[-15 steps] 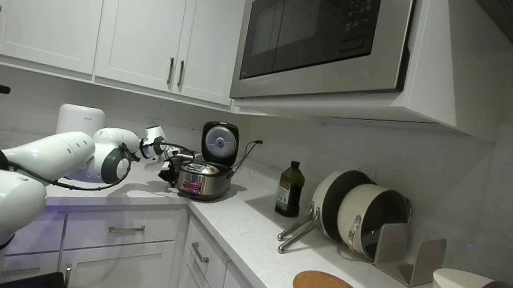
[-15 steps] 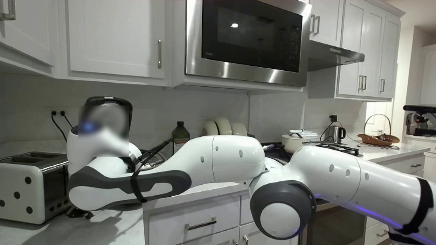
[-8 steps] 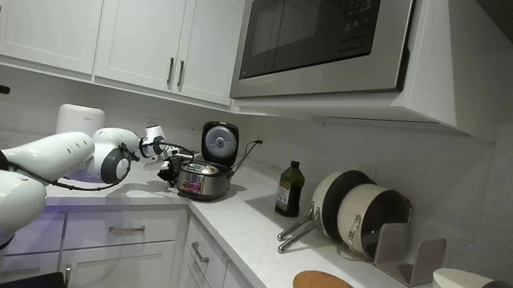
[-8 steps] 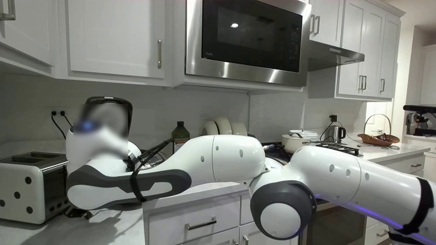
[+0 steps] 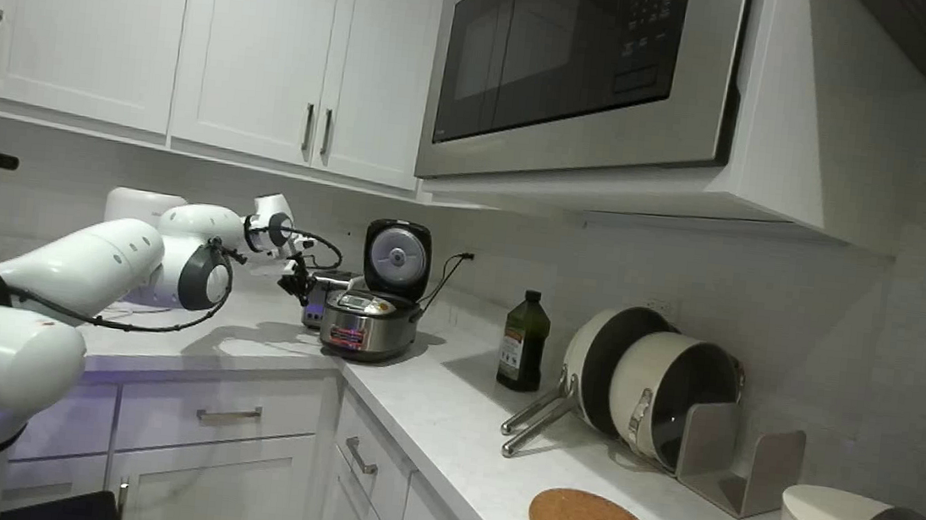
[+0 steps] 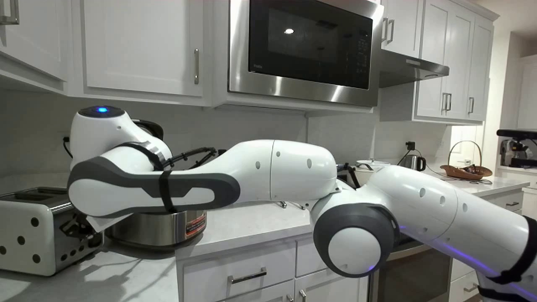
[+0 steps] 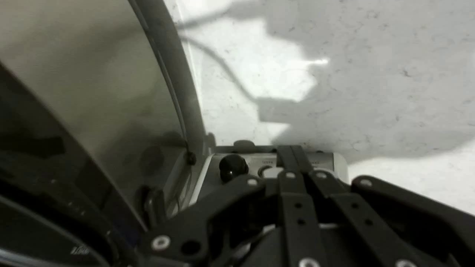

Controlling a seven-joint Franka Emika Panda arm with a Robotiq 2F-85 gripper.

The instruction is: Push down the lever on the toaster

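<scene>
Beside a rice cooker (image 6: 155,230) on a pale table (image 6: 256,219), the toaster (image 6: 26,230) stands upright, a clenched end effector (image 7: 293,150) holding nothing before its metal face. Its probable lever (image 7: 233,167), black and rounded, looks hard, smooth and likely springy. It seems to need no grip: closed tips should press its top squarely, or risk slipping off or shoving the stiff, modestly weighted body.
</scene>
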